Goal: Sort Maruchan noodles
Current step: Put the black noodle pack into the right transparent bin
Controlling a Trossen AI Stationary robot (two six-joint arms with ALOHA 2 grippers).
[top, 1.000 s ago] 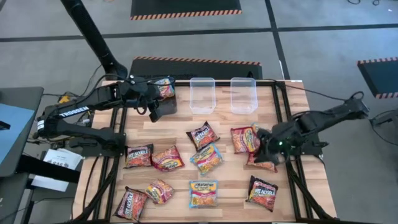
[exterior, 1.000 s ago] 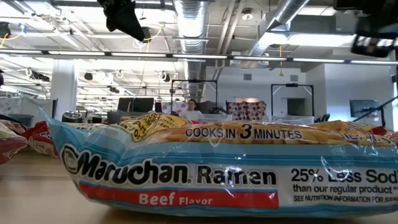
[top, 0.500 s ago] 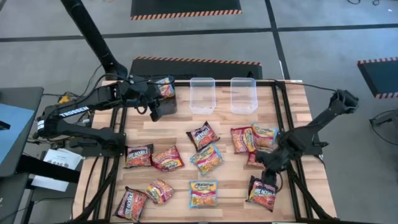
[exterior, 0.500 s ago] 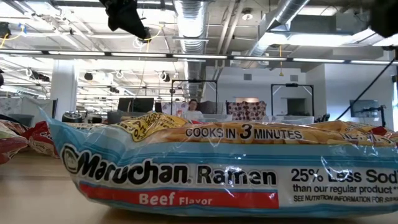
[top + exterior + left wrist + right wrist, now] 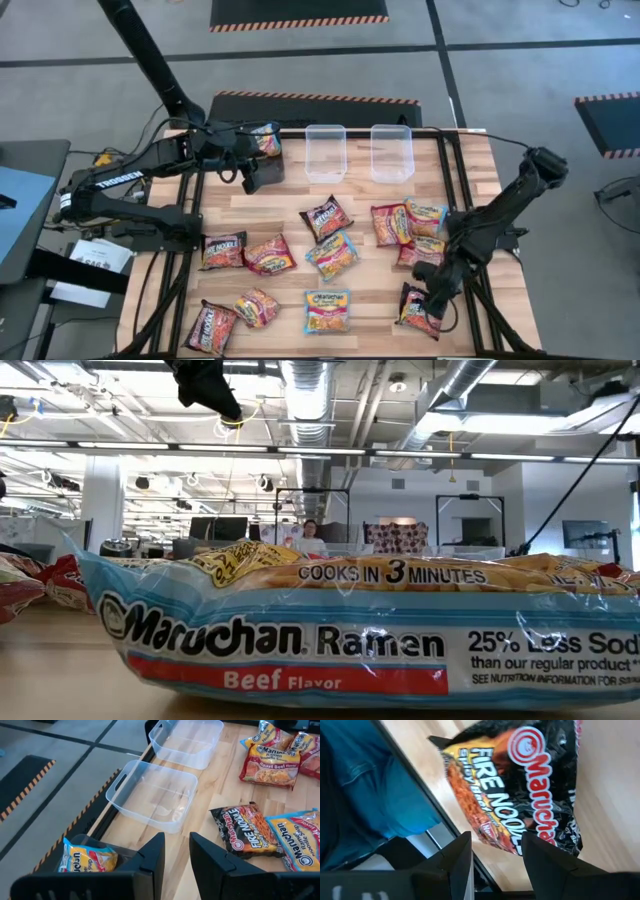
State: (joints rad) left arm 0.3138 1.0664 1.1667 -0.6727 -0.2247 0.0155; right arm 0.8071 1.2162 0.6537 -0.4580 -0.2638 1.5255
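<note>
hovering at the far left of the table, the left gripper (image 5: 250,175) hangs over the black bin (image 5: 262,172) where it was a second ago, its fingers (image 5: 154,854) parted by a narrow gap with nothing between them; a blue and yellow packet (image 5: 86,857) already lies in that bin. just beyond stand the two clear bins (image 5: 325,152), both bare of noodles. across the middle of the table the maruchan noodles (image 5: 332,254) lie scattered and unsorted: black fire noodle packets, red and orange ones, and blue and yellow ones, with a small overlapping cluster (image 5: 408,224) toward the right. the change is on the right side: the right gripper (image 5: 428,305) has swung from that cluster, where it sat a second ago, down to the black packet (image 5: 419,309) at the near right edge of the table. in the right wrist view its fingers (image 5: 457,859) stand wide apart just above that packet (image 5: 520,795), gripping nothing yet. this looks like the approach to a new pick, so sorting is at an early stage, with one packet binned and nearly all still on the table.
</note>
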